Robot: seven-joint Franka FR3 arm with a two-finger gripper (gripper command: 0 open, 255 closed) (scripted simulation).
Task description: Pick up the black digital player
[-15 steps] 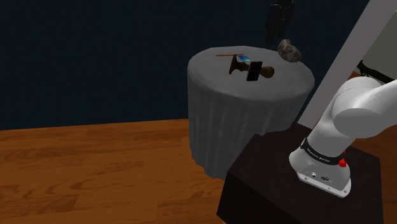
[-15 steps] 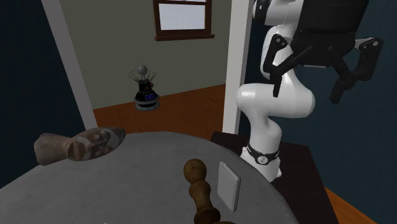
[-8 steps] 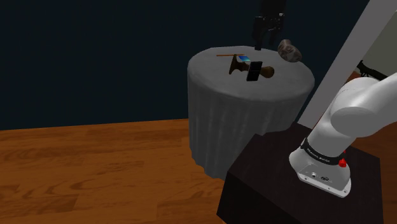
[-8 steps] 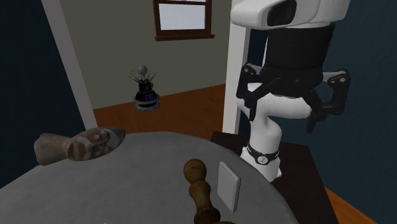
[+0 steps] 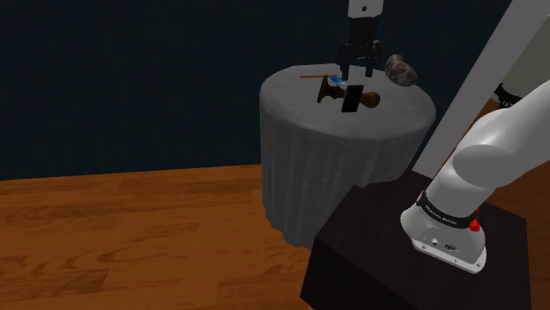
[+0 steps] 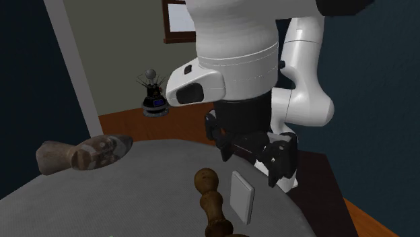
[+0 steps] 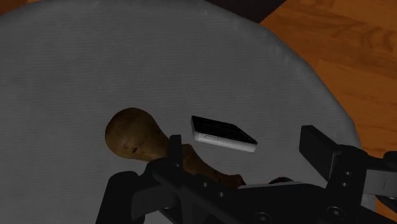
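Gripper (image 5: 360,74) low over a round, grey-draped table (image 5: 353,167), fingers (image 6: 280,166) spread wide, nothing between them. Just below the hand, apart from both fingers: the digital player (image 7: 224,133), a thin slab with a dark face and a pale back and rim, propped up on edge rather than lying flat. Right beside it, also under the hand: a brown turned wooden piece (image 7: 135,132) with a round knob, resting on the tabletop; touching the player or not, cannot tell. A little past the hand, on the side away from the stand (image 5: 370,255): a small blue-faced thing (image 5: 336,82) and a thin wooden stick (image 5: 312,77). Off to one side of the hand, near the table's edge: a mottled brown-grey lump (image 6: 82,153). Behind the hand, the white arm (image 6: 232,47), mounted on that dark stand. Below the table, a wooden floor (image 5: 132,238). Far beyond, on the floor by a pale wall, a small dark gadget (image 6: 154,94).
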